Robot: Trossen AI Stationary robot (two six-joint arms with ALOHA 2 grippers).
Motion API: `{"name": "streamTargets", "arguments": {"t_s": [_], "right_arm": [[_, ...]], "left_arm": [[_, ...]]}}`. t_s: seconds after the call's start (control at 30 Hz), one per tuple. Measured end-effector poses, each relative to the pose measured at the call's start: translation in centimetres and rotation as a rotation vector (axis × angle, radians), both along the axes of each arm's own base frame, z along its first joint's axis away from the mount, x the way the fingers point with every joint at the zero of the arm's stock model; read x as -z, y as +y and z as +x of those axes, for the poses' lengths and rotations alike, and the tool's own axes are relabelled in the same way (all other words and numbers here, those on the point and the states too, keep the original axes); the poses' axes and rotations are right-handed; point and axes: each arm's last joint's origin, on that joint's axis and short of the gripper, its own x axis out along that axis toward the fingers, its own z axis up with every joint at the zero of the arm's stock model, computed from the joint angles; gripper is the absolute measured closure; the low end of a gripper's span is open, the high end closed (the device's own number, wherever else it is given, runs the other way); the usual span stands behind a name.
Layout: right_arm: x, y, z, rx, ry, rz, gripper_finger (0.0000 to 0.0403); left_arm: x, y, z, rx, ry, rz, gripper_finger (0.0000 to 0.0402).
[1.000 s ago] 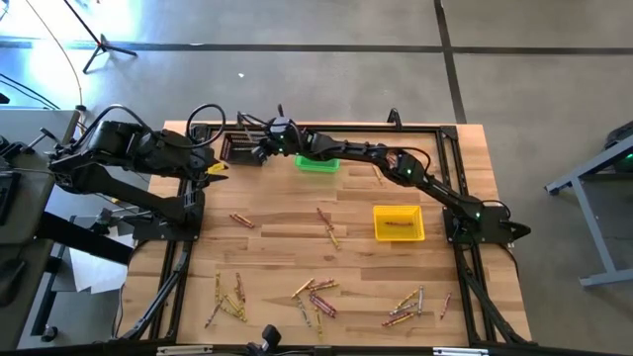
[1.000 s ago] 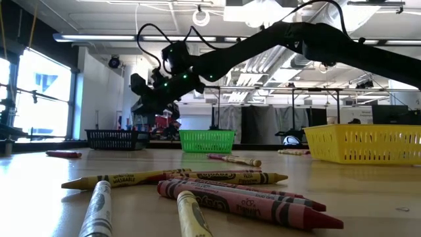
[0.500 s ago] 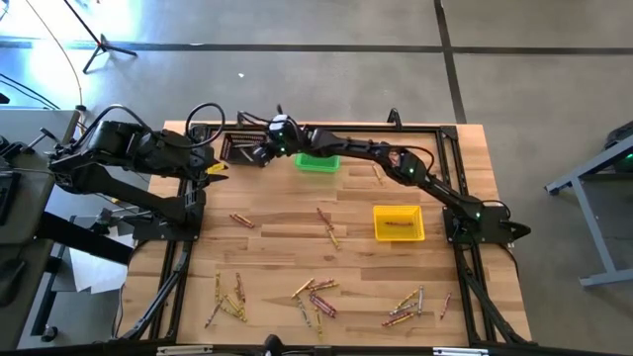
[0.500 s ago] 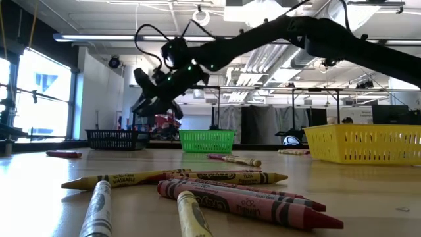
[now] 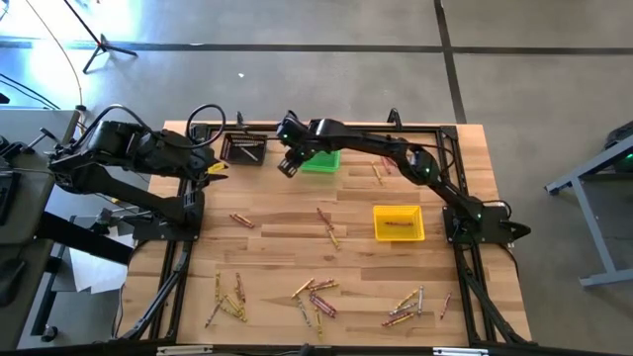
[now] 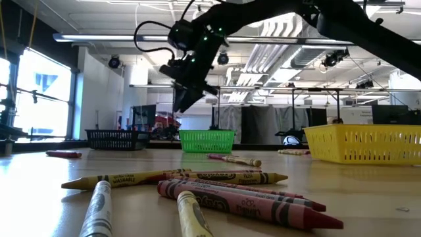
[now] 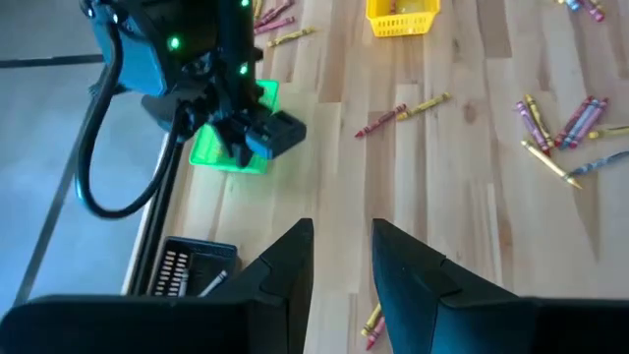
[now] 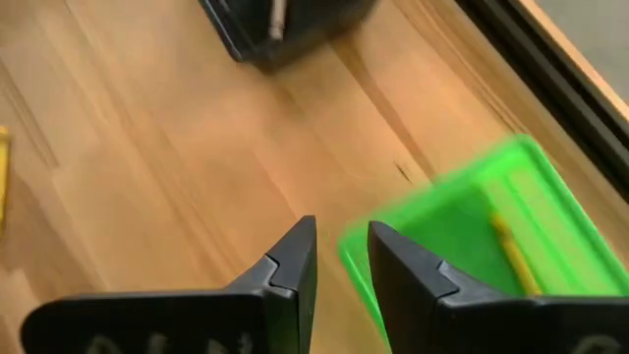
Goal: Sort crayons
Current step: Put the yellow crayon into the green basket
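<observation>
While the left end effector [image 7: 339, 258] waits over the bench's left edge with its fingers slightly apart and empty, the right end effector [image 5: 288, 165] hangs in the air near the far edge, beside the small green plastic bin [image 5: 321, 161], its jaws narrowly parted with nothing between them. The thin paper-wrapped crayons [image 5: 315, 297], reddish, yellow-gold and greyish, lie scattered over the wooden bench [image 5: 277, 247], mostly toward the near edge; a few sit in the black mesh bin [image 5: 243, 149], the green bin and the yellow bin [image 5: 398, 222].
</observation>
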Motion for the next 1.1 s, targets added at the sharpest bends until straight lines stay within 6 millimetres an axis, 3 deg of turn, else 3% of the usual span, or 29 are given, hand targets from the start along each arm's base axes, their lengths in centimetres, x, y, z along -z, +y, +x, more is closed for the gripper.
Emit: {"name": "streamTargets", "arguments": {"t_s": [0.23, 0.5, 0.7, 0.83, 0.97, 1.1], "right_arm": [[-3.2, 0.9, -2.5, 0.021, 0.111, -0.051, 0.0324], [-8.3, 3.6, -7.3, 0.032, 0.291, -0.093, 0.0324], [-12.2, 5.3, -10.0, 0.032, 0.255, -0.124, 0.0324], [-13.2, 6.3, -11.6, 0.052, 0.241, -0.113, 0.0324], [-13.3, 8.7, -15.2, 0.063, 0.279, -0.089, 0.0324], [-12.3, 10.4, -18.7, 0.158, 0.105, -0.068, 0.0324]], "left_arm": [[0.0, 0.1, 0.0, -0.018, -0.001, 0.02, 0.031], [0.0, 0.1, 0.0, -0.019, -0.001, 0.021, 0.031], [0.0, 0.1, 0.0, 0.012, 0.01, 0.049, 0.031], [0.0, 0.1, 0.0, 0.022, 0.014, 0.062, 0.031], [0.0, 0.1, 0.0, 0.009, 0.011, 0.065, 0.031], [-0.1, 0.2, 0.0, -0.022, 0.006, 0.099, 0.031]]}}
